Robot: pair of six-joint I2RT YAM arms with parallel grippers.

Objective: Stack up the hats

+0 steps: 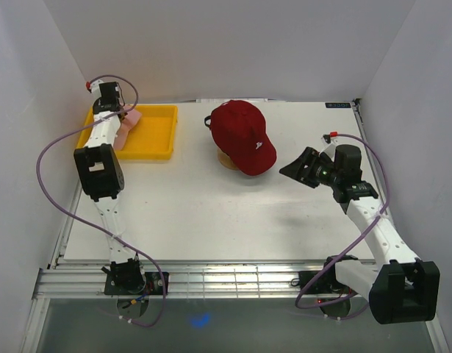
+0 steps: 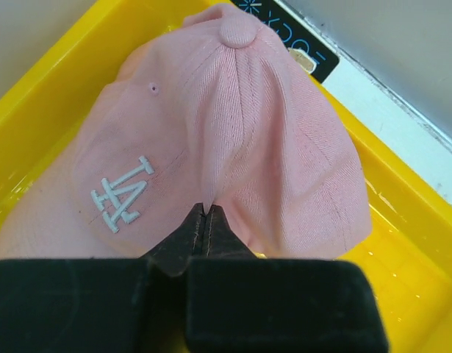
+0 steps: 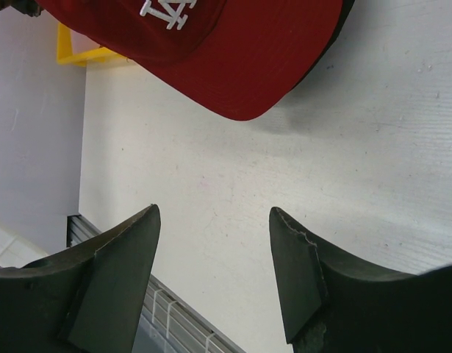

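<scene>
On a white table [image 1: 211,220], we see the pink hat [image 2: 233,132] in the yellow tray [image 1: 156,136] at the far left corner, the left gripper [image 2: 205,220] pinched tight on its crown. The red hat [image 1: 244,136] (white logo) tops a wooden stand [image 1: 226,160] near the far edge; the right gripper [image 3: 213,213] hangs near its brim, jaws apart, empty.

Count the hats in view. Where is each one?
2. A red cap sits on the wooden stand mid-table. A pink cap lies in the yellow tray, pinched by the left gripper. More may be hidden under either.
</scene>
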